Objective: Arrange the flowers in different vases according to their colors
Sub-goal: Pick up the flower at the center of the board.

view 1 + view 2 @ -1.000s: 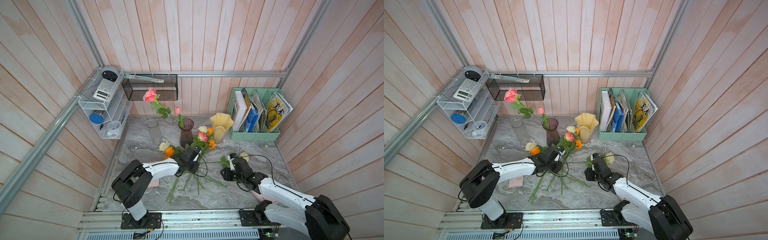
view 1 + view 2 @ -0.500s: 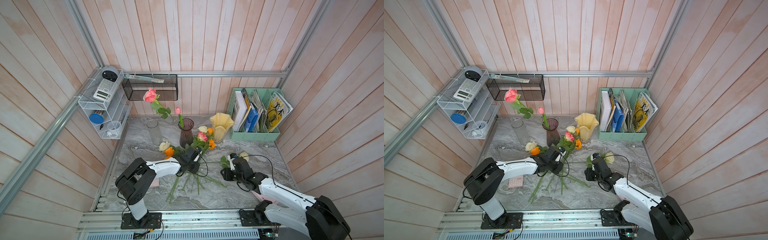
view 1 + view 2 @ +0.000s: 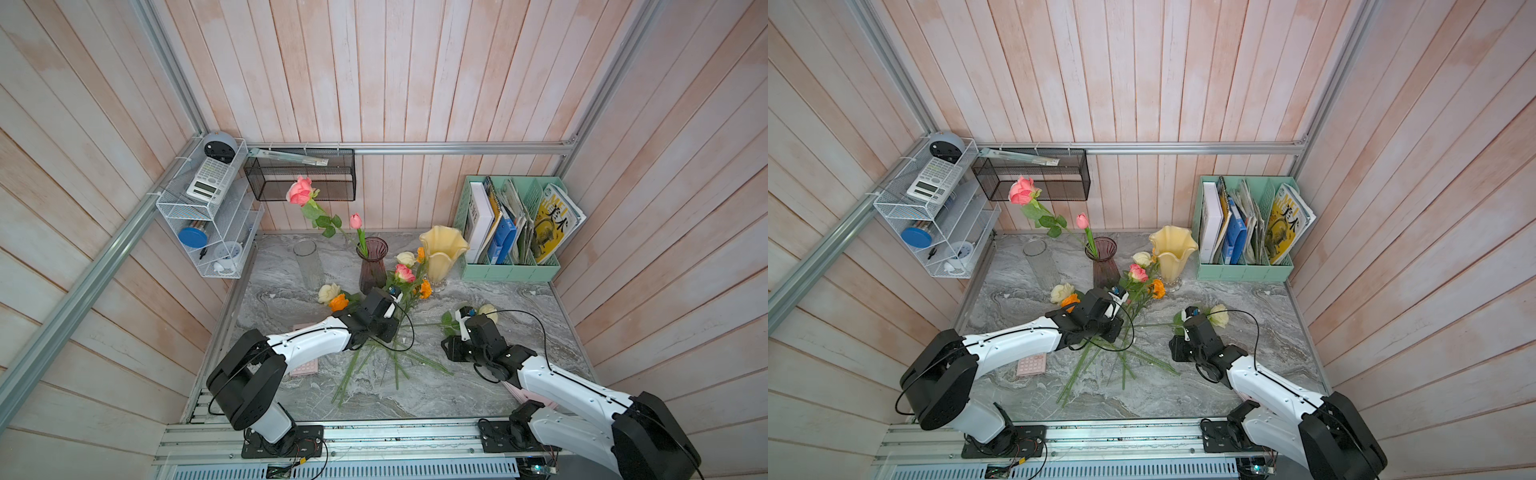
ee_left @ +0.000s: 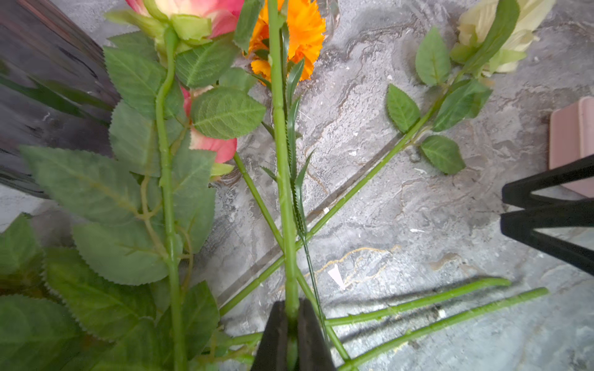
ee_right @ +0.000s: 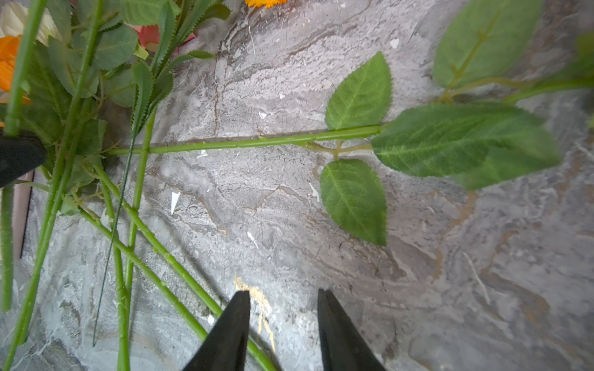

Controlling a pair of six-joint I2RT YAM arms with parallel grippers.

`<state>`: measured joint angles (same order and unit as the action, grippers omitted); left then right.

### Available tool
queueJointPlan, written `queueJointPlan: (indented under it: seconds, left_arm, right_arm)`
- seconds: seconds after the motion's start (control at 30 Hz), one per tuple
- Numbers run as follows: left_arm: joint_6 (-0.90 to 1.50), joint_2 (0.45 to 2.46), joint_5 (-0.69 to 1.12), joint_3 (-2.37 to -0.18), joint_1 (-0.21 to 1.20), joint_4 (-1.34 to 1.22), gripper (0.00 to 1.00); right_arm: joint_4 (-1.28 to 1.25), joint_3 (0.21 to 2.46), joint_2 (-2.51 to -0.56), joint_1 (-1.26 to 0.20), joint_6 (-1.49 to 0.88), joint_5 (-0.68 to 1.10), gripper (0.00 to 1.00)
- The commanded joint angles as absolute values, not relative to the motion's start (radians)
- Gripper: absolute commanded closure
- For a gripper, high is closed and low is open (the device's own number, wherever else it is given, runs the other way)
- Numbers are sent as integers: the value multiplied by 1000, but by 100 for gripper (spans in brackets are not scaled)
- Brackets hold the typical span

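grey marble bench [image 3: 291, 316] inside wood-plank walls [image 3: 374, 83]. flowers [image 3: 404, 273] piled at bench centre, vases [image 3: 372, 266] near back edge. left gripper [image 4: 291, 305] pinches green stem [image 4: 281, 128]; right gripper [image 5: 283, 292] half-spread, empty, above bench.

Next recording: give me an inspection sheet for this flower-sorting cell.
Surface: grey marbled tabletop, small white flecks.
Job's things: dark purple ribbed vase holds a pink rose and a pink bud; clear glass cylinder vase and pale yellow ruffled vase look empty; loose cream, orange and pink flowers lie with stems crossed.
Clutter: pink keypad calculator on the tabletop; mint-green file holder with books.
Grippers: left tool shut on a thick green stem; right tool open, empty.
Cables: black left-arm cable loop; black right-arm cable loop.
Surroundings: pale wooden plank walls, white wire shelf, black mesh basket.
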<state>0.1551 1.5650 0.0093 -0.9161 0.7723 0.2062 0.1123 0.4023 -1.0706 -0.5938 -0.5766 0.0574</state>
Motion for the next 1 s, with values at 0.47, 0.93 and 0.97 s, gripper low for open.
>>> queueJointPlan:
  seconds: [0.47, 0.93, 0.97]
  left_arm:
    - [153, 1184, -150, -883, 819, 305, 100]
    - [97, 1098, -196, -963, 824, 235, 100]
    - [94, 1095, -213, -963, 824, 213, 100]
  right_arm:
    - [107, 384, -1077, -589, -592, 49, 59]
    - [95, 385, -1094, -589, -595, 54, 59]
    - [94, 385, -1096, -589, -596, 54, 59]
